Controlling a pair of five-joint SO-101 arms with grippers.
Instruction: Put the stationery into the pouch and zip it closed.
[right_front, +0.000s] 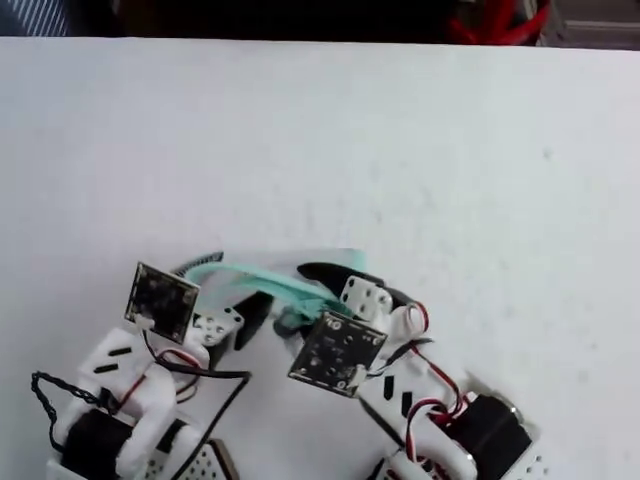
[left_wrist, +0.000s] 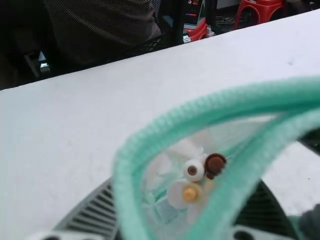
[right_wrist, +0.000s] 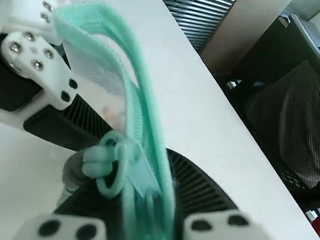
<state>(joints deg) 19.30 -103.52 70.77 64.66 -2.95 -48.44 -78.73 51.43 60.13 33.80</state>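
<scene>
At the green pouch (right_front: 262, 282) from both sides: left gripper (right_front: 225, 288) open at the open end, right gripper (right_front: 312, 298) closed just beside the zipper pull (right_wrist: 107, 167), with pens (left_wrist: 199, 175) inside.

The mint-green pouch (right_wrist: 145, 115) stands edgewise, its zip band clamped in the right end effector (right_wrist: 145, 215). It runs straight ahead to the left end effector (right_wrist: 57, 60), which is open at its far end. The zip pull (right_wrist: 107, 167) hangs just ahead of the right end effector. Beneath lies the white tabletop (right_wrist: 200, 115), and beyond its edge stands a black mesh chair (right_wrist: 290, 110).
</scene>
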